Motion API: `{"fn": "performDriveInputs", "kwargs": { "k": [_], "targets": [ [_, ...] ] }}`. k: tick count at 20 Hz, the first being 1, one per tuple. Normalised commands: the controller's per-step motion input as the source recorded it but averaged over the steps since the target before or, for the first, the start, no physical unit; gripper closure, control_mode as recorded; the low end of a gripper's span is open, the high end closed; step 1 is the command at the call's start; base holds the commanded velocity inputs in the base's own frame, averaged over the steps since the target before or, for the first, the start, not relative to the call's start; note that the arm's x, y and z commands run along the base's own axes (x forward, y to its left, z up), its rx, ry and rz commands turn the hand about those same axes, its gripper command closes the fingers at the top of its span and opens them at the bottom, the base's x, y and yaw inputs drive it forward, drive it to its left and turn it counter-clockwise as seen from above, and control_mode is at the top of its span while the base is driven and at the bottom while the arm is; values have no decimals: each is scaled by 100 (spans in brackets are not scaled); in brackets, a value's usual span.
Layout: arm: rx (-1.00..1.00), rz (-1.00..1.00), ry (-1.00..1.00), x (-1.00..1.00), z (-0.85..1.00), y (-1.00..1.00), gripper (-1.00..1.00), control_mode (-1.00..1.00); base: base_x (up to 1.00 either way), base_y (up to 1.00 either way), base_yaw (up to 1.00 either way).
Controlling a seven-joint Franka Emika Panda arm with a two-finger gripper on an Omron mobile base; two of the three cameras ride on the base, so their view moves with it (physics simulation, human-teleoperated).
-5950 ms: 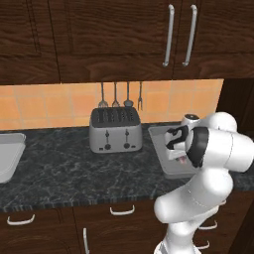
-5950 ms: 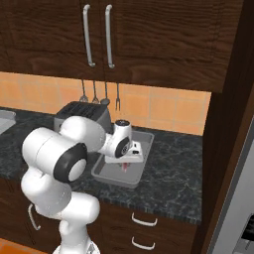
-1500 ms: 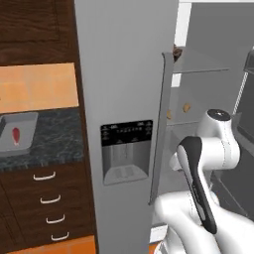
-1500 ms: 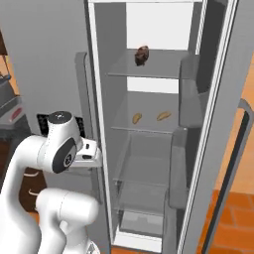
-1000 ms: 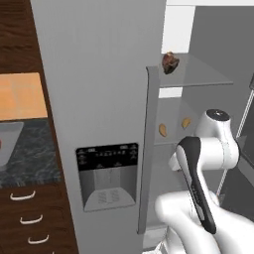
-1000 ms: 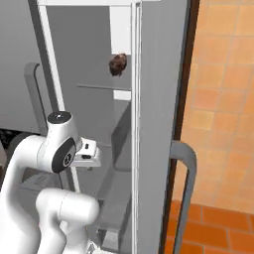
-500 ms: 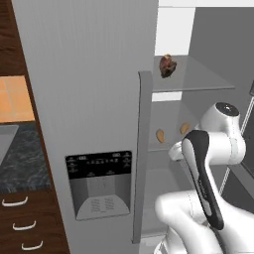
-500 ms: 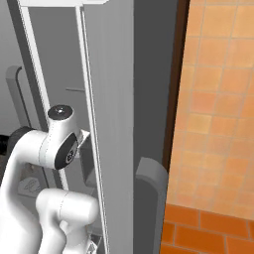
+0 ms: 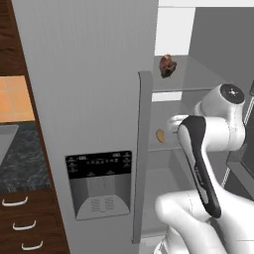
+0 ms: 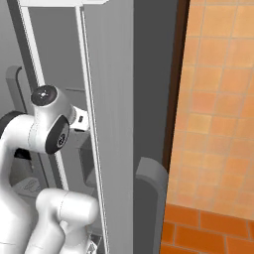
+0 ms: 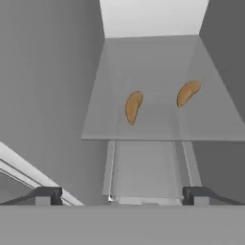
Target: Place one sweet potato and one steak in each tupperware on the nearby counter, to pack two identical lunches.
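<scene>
Two tan-orange sweet potatoes lie on a glass fridge shelf in the hand view, one at centre (image 11: 133, 106) and one to its right (image 11: 187, 92). My gripper (image 11: 123, 196) is open and empty, short of the shelf's front edge, with its dark fingertips (image 11: 48, 196) spread wide. In the left base view one sweet potato (image 9: 160, 135) shows on the middle shelf just left of my hand. A pale grey tupperware (image 9: 6, 141) pokes in at the far left on the dark counter. The steak is on the upper shelf.
The grey fridge door with its dispenser panel (image 9: 99, 171) stands left of the open compartment. A brown steak (image 9: 167, 65) sits on the upper shelf. In the right base view the open door (image 10: 111, 124) and its handle (image 10: 151, 181) stand close on my right, before an orange tiled wall.
Both base views have shifted as the base moved: the counter has slid off to the left and the fridge stands nearer. My gripper has stayed open.
</scene>
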Motion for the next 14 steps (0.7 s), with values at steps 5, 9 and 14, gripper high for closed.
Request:
{"fn": "performDriveInputs", "kwargs": {
  "k": [5,9,14],
  "targets": [
    [0,-12,-9,49,68,0,-100,-100,0,0,0],
    [0,-3,-5,54,69,-14,-100,-100,0,0,0],
    [0,-2,-6,65,51,-15,-100,-100,0,0,0]
  ]
}}
